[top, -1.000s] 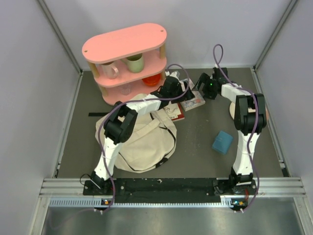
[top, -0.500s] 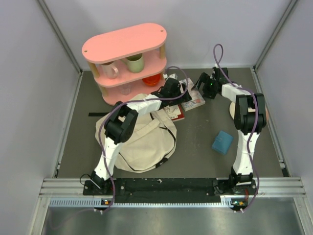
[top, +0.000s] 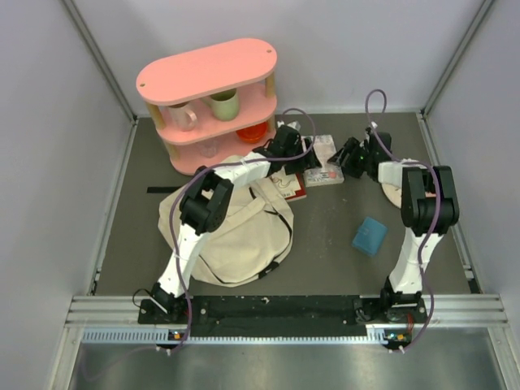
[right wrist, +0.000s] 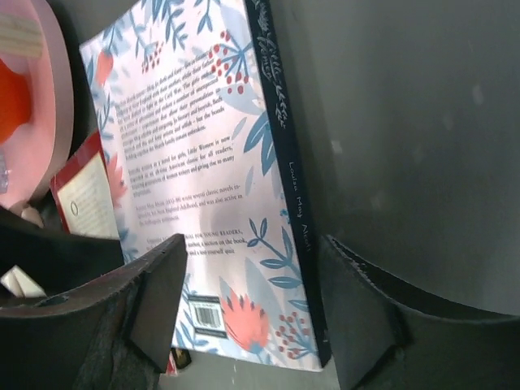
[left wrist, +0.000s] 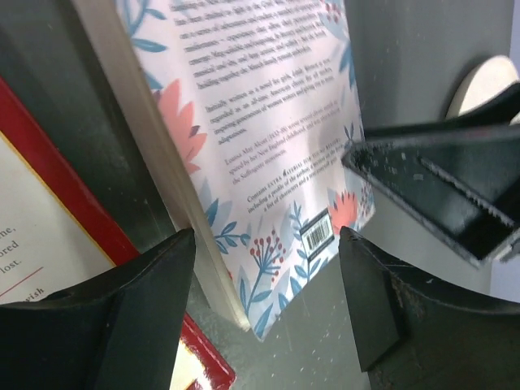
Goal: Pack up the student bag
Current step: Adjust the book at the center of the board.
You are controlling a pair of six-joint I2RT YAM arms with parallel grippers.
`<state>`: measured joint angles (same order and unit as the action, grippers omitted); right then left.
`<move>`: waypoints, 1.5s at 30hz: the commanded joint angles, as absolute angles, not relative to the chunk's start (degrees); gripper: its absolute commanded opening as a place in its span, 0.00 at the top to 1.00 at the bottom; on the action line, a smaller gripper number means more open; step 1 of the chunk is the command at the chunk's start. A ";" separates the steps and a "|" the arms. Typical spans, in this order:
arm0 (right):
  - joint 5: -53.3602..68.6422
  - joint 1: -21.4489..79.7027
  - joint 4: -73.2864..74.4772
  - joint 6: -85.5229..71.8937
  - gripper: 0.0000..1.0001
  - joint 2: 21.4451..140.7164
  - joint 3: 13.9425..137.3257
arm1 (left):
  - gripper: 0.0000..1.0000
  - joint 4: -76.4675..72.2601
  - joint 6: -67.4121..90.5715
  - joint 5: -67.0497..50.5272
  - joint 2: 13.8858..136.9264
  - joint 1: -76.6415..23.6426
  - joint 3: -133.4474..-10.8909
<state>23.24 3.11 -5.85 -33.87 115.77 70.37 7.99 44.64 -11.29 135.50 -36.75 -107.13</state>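
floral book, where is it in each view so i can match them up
top external: the floral book lies flat, right of centre in the far half of the table.
left wrist: it runs from top centre down to bottom centre.
right wrist: it is left of centre, with its dark spine on the right.
shared landmark: the red-edged book lies next to it in all three.

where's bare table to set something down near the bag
Bare mat between the student bag and the blue box, and in the far right corner behind the right gripper. Crowded by the pink shelf: floral book, red book, left gripper.
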 commanded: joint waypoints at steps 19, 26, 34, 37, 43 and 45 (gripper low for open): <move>13.98 4.22 -3.08 -41.04 0.19 84.55 38.67 | 0.19 13.27 31.64 -13.54 126.03 -43.42 -99.84; 12.91 4.13 -1.23 -39.81 0.20 89.11 42.18 | 0.18 13.45 31.73 -14.15 128.14 -42.89 -100.72; 18.01 4.13 -6.67 -41.13 0.25 92.37 40.43 | 0.18 11.96 34.01 -17.05 131.13 -42.89 -99.58; 19.25 4.22 -7.29 -41.22 0.28 92.90 40.08 | 0.20 11.34 34.71 -18.62 131.84 -42.89 -99.67; 20.39 4.13 -8.96 -41.39 0.35 92.64 38.76 | 0.47 7.04 36.29 -22.76 129.64 -42.89 -98.09; 20.48 4.13 -8.96 -41.48 0.35 92.55 38.58 | 0.55 5.02 36.74 -24.25 127.98 -42.80 -97.30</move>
